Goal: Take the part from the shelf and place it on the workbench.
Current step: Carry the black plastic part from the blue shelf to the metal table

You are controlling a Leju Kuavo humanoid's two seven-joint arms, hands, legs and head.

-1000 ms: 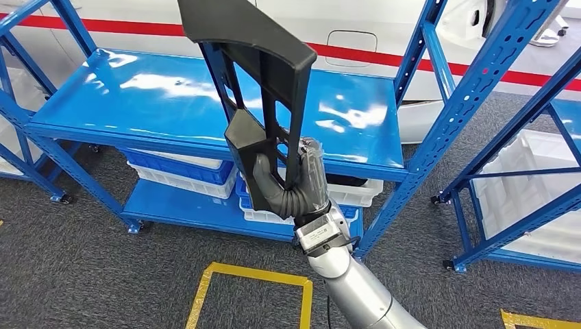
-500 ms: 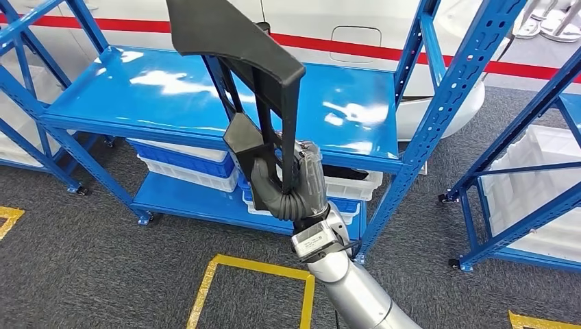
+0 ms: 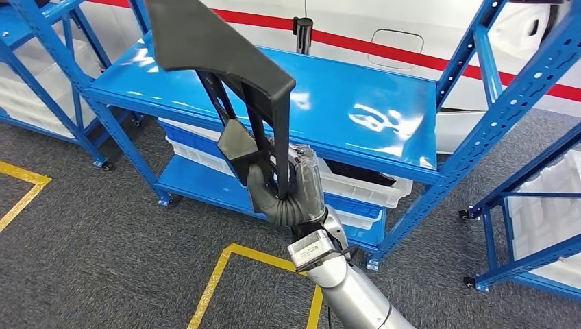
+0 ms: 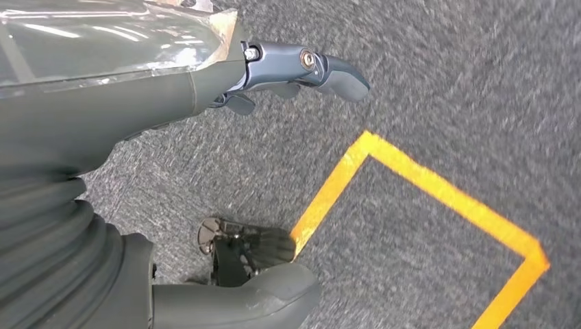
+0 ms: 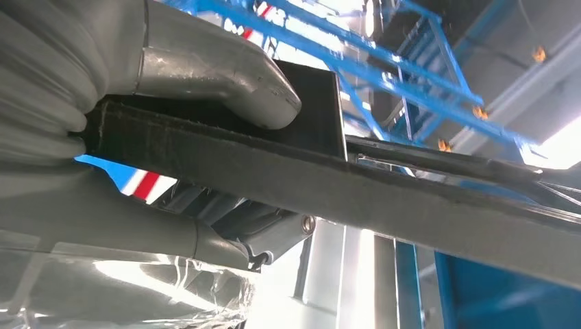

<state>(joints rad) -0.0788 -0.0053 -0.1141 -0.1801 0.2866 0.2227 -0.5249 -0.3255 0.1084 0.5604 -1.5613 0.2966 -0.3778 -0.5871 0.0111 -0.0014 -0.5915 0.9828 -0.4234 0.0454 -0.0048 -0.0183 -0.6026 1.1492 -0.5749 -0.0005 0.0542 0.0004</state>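
The black part (image 3: 236,89), a long openwork piece with a broad flat end, stands upright in the air in front of the blue shelf (image 3: 370,110), clear of the front edge of its top deck. The right hand (image 3: 288,188) grips its lower end, thumb (image 5: 226,79) pressed against one face. The left hand (image 4: 294,68) hangs over grey carpet and yellow floor tape (image 4: 425,192), fingers apart and holding nothing.

The risk, I'd say, is leverage: most of the part rises above the grip, so a turn could swing its top into a shelf upright (image 3: 503,103) or twist it loose. No workbench is in sight. A small label on the wrist (image 3: 306,251) is too small to read.
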